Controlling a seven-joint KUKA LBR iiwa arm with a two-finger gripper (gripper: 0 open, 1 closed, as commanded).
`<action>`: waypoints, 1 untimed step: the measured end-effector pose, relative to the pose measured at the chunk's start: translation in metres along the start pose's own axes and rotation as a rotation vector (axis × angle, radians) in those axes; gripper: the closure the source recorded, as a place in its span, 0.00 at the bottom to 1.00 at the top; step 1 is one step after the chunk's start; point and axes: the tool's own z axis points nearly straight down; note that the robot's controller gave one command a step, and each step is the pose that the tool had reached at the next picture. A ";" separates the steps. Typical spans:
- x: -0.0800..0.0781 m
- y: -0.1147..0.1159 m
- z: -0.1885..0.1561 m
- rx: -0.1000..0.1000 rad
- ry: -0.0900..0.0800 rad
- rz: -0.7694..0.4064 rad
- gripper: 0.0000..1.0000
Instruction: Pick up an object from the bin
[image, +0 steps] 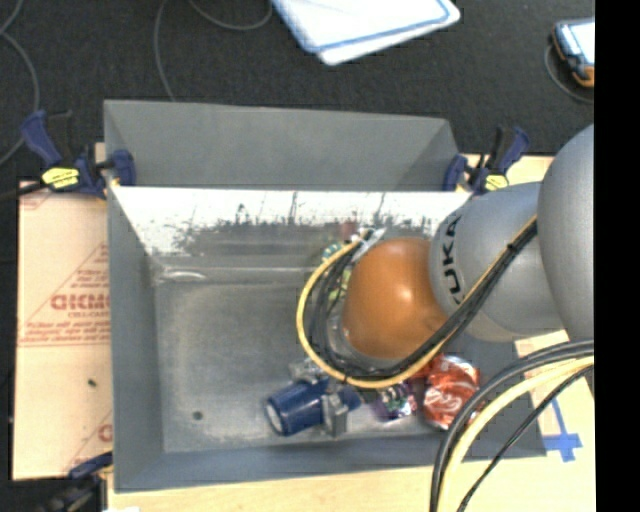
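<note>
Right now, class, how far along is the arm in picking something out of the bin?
Done: the reach; the hand sits low in the bin, against a dark blue cylinder near the front wall. In hand: the grasp, though I cannot tell whether it grips. Left: the lift; the cylinder lies on the floor, a red crinkled wrapper further to the view's right.
</note>
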 end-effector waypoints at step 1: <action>0.004 0.021 -0.121 0.000 -0.002 0.040 1.00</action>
